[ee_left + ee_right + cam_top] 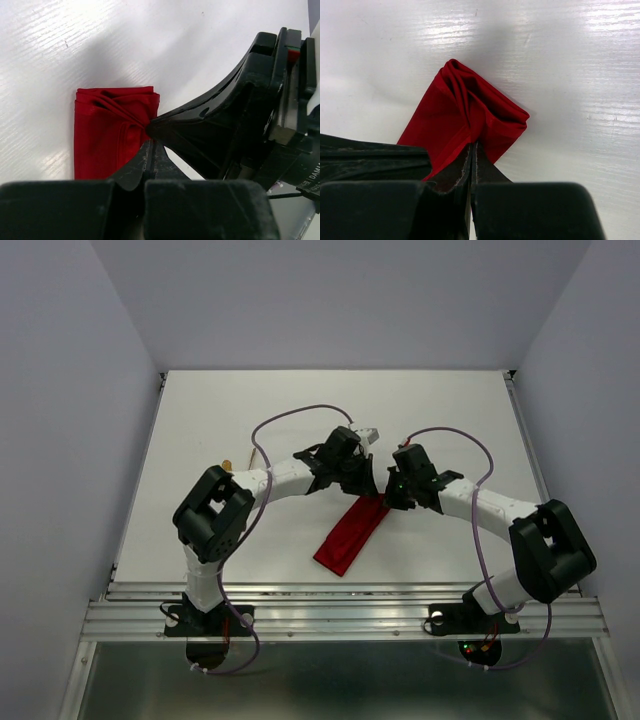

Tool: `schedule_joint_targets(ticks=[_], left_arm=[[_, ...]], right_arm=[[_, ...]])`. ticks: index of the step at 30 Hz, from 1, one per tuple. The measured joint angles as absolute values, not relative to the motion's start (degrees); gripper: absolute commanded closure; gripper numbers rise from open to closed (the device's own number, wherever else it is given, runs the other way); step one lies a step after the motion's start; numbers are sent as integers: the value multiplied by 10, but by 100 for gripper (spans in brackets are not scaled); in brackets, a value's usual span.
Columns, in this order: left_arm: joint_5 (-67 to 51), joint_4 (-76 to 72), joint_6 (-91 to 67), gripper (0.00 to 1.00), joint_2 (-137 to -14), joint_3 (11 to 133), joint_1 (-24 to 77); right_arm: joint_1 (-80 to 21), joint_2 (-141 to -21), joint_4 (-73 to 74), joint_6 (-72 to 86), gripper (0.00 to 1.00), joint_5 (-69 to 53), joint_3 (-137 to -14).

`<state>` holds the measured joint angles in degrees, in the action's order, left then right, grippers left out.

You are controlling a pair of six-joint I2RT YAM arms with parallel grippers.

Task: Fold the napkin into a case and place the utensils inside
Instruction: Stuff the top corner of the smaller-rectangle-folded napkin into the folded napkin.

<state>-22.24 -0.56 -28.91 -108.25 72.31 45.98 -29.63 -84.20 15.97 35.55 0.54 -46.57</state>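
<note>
**The right gripper pinches one end of the folded napkin**

The napkin (350,535) lies at the centre of the top view as a narrow red strip, running diagonally from centre down to the lower left. Both arms meet at its upper end. The left gripper (151,145) has its jaws closed flat together on nothing, just above that end. The right gripper (473,147) is closed tight on the same end, with folds puckering up from its tips. The two sets of tips sit just beside each other, probably so that the layers can be parted or lifted into a mouth for the utensils. The rest of the strip lies flat and free.

No utensil shows plainly. A gold speck (228,465) beside the left arm, left of centre, is too small to identify.

The table (230,420) is white, smooth and faintly grained, with a soft sheen in the wrist views. Plain pale grey walls (60,390) close it in on three sides, and a metal rail (340,615) carries the arm bases along the bottom edge.
</note>
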Motion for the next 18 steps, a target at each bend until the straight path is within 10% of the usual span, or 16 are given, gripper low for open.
schedule_joint_targets(ticks=[18], left_arm=[[-178, -5, -289, 100, -1152, 729, 449]], right_arm=[[-296, -849, 159, 355, 99, 4, -473]])
